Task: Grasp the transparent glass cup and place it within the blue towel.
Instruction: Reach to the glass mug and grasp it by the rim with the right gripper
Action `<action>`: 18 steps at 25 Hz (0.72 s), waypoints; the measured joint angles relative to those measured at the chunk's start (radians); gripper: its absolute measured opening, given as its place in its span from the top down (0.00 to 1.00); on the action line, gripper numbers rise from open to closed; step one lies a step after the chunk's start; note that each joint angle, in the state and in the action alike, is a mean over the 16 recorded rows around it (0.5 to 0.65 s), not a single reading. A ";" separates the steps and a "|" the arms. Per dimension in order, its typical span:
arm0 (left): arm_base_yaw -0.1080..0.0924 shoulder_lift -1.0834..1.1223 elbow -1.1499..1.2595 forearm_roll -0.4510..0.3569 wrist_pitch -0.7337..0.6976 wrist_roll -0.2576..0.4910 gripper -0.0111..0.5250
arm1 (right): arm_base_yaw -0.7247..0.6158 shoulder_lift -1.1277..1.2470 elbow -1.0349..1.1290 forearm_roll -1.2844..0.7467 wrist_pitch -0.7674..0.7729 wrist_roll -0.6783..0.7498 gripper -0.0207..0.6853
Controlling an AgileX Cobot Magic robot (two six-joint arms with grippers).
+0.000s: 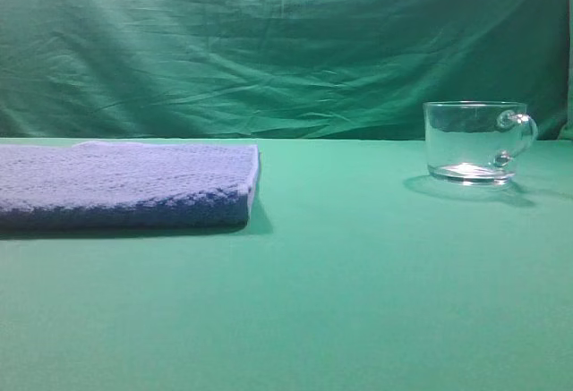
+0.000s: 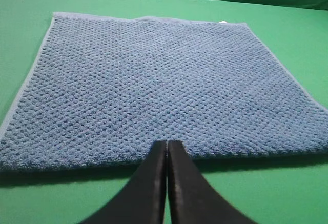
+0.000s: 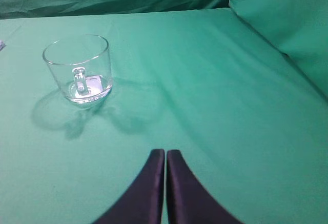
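The transparent glass cup (image 1: pixel 474 140) stands upright on the green cloth at the right, its loop handle to the right. In the right wrist view the cup (image 3: pixel 78 69) is far ahead and to the left, handle facing the camera. The blue towel (image 1: pixel 125 185) lies flat and folded at the left; in the left wrist view the towel (image 2: pixel 164 85) fills most of the frame. My left gripper (image 2: pixel 167 143) is shut and empty, its tips at the towel's near edge. My right gripper (image 3: pixel 165 152) is shut and empty, well short of the cup. Neither gripper shows in the exterior view.
A green cloth covers the table (image 1: pixel 358 301) and hangs as a backdrop (image 1: pixel 269 42). In the right wrist view a raised fold of green cloth (image 3: pixel 287 24) stands at the far right.
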 joint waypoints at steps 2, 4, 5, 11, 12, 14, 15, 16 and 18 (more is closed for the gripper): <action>0.000 0.000 0.000 0.000 0.000 0.000 0.98 | 0.000 0.000 0.000 0.000 0.000 0.000 0.97; 0.000 0.000 0.000 0.000 0.000 0.000 0.98 | 0.000 0.000 0.000 0.000 0.000 0.000 0.97; 0.000 0.000 0.000 0.000 0.000 0.000 0.98 | 0.000 0.000 0.000 0.000 0.000 0.000 0.97; 0.000 0.000 0.000 0.000 0.000 0.000 0.98 | 0.000 0.000 0.000 0.000 0.000 0.000 0.97; 0.000 0.000 0.000 0.000 0.000 0.000 0.98 | 0.000 0.000 0.000 0.000 0.000 0.000 0.97; 0.000 0.000 0.000 0.000 0.000 0.000 0.98 | 0.000 0.000 0.000 0.000 0.000 0.000 0.97; 0.000 0.000 0.000 0.000 0.000 0.000 0.98 | 0.000 0.000 0.000 0.000 0.000 0.000 0.97; 0.000 0.000 0.000 0.000 0.000 0.000 0.98 | 0.000 0.000 0.000 0.000 0.000 0.000 0.97; 0.000 0.000 0.000 0.000 0.000 0.000 0.98 | 0.000 0.000 0.000 0.000 0.000 0.000 0.97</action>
